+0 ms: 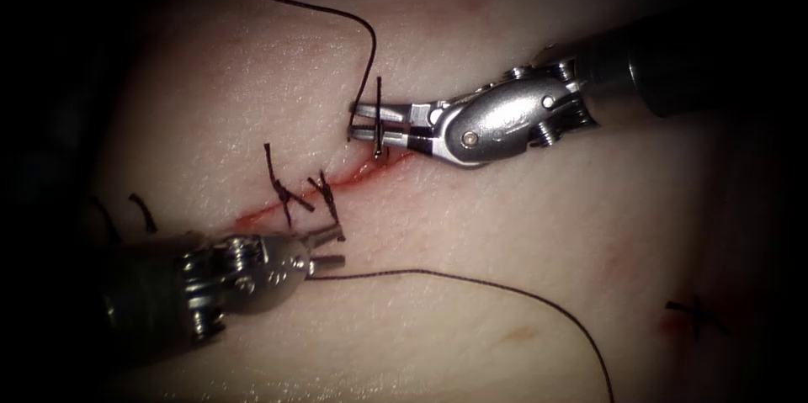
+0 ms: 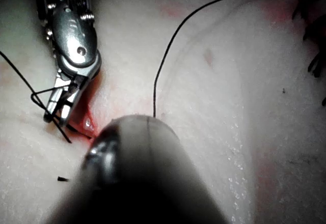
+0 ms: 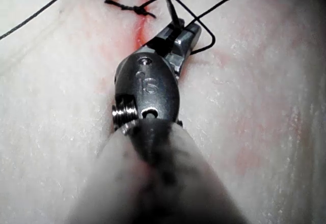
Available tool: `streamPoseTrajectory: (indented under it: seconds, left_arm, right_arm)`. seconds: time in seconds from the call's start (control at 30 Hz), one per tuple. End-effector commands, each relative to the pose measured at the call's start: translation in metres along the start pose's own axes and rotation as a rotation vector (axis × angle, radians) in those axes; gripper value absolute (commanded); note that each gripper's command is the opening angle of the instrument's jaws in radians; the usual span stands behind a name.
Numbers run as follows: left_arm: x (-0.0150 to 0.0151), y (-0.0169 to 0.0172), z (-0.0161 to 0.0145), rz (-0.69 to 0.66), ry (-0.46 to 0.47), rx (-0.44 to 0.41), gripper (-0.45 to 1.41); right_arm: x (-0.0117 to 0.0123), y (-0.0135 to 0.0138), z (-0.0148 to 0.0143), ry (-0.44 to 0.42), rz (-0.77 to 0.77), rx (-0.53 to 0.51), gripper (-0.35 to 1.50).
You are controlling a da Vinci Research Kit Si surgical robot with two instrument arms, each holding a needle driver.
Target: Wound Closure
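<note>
My right tool (image 1: 358, 121) reaches in from the right and is open, with thread looped around its jaws, over the upper end of the cut (image 1: 362, 174). A length of thread crosses the jaws. One end stands above them and the other points down at the cut's edge; I cannot tell whether it is in the tissue (image 1: 505, 226). Thread (image 1: 370, 41) runs from the jaw tips up and off to the left. The right wrist view shows a loop of thread rising from the jaws (image 3: 188, 30). My left tool (image 1: 332, 249) lies at the lower left, open, with thread (image 1: 471, 281) trailing from beneath it.
Two tied stitches (image 1: 282, 193) (image 1: 324, 193) with cut ends cross the cut, which carries red fluid (image 1: 252, 218). Loose cut thread ends (image 1: 143, 211) lie at the left. A small dark stitch (image 1: 694, 312) sits at the far lower right.
</note>
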Motion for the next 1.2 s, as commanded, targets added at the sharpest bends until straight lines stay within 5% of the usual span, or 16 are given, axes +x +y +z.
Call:
streamPoseTrajectory:
  seconds: [0.03, 1.2]
  left_arm:
    - [0.0004, 0.0000, 0.0010, -0.002, 0.004, 0.001, 0.24]
    - [0.0007, 0.0011, 0.0037, 0.009, 0.062, 0.032, 0.17]
  right_arm:
    - [-0.0002, -0.0002, 0.0010, 0.001, 0.008, -0.001, -0.35]
    - [0.0012, 0.0013, 0.0020, 0.021, 0.235, -0.016, -0.35]
